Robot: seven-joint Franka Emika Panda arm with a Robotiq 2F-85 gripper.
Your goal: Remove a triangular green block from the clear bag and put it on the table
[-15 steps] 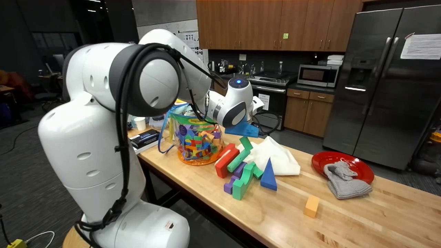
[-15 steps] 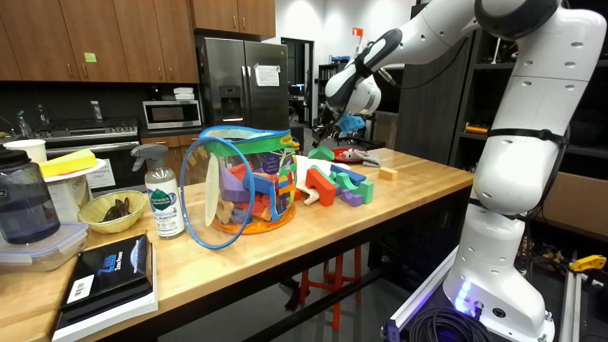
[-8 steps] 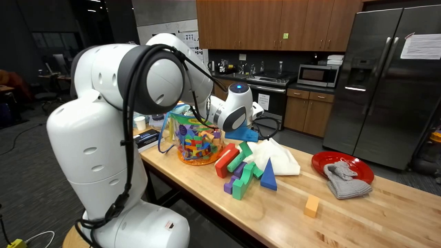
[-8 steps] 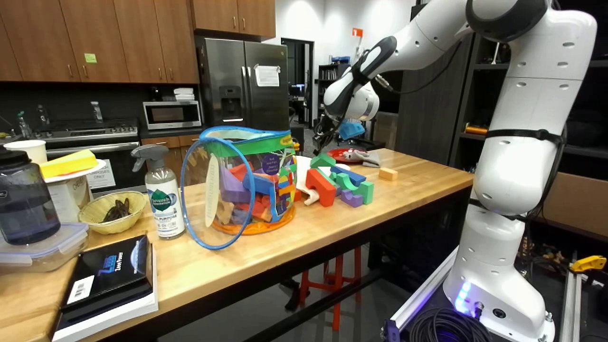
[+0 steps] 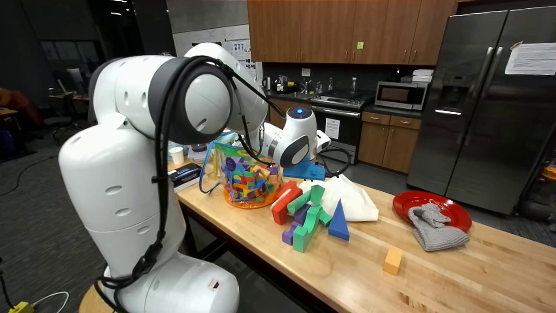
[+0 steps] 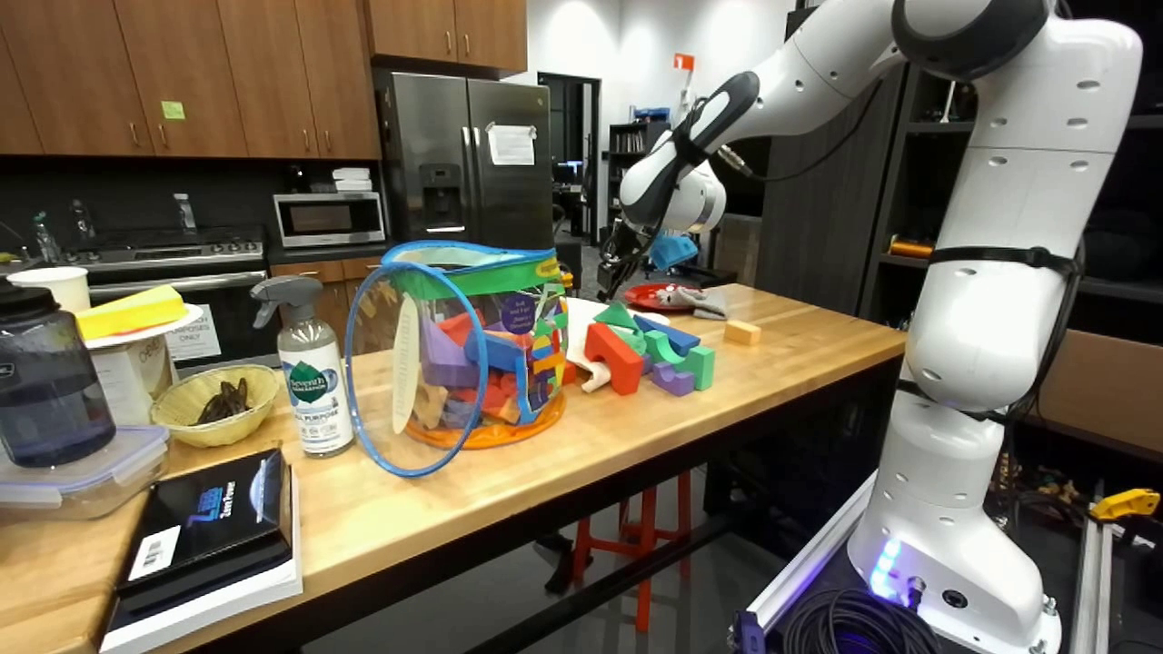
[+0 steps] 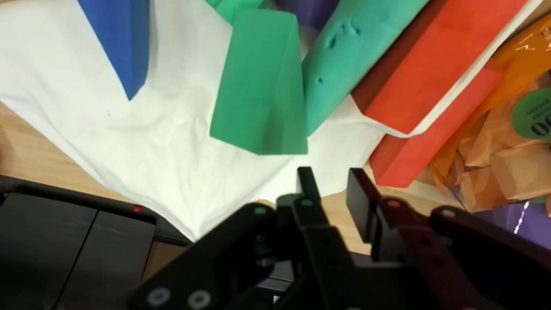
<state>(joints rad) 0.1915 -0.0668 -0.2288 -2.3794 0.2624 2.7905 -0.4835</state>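
Note:
The triangular green block point(image 7: 258, 82) lies among the loose blocks, over a white cloth and beside a green cylinder. It also shows in both exterior views point(image 5: 317, 195) point(image 6: 617, 315). My gripper point(image 7: 329, 183) is open and empty, with a gap between its fingers, just off the block's near end and above the cloth. In an exterior view the gripper point(image 6: 607, 289) hangs above and beside the block. The clear bag point(image 6: 422, 282) stands upright on the table point(image 6: 581, 454), full of coloured blocks, with its round blue-rimmed lid open. It also shows in an exterior view point(image 5: 234, 151).
A red block point(image 5: 283, 204), the green cylinder point(image 7: 353, 47), a blue triangle point(image 5: 339, 224) and purple and green arches surround the block. The white cloth point(image 5: 354, 200) lies behind them. An orange block point(image 5: 392, 260) and a red bowl with grey cloth point(image 5: 404, 201) are farther along the table.
The gripper came down with the green block, then its fingers opened. The block has dropped slightly, tilted, and now lies apart from the fingers. The bag has not moved.

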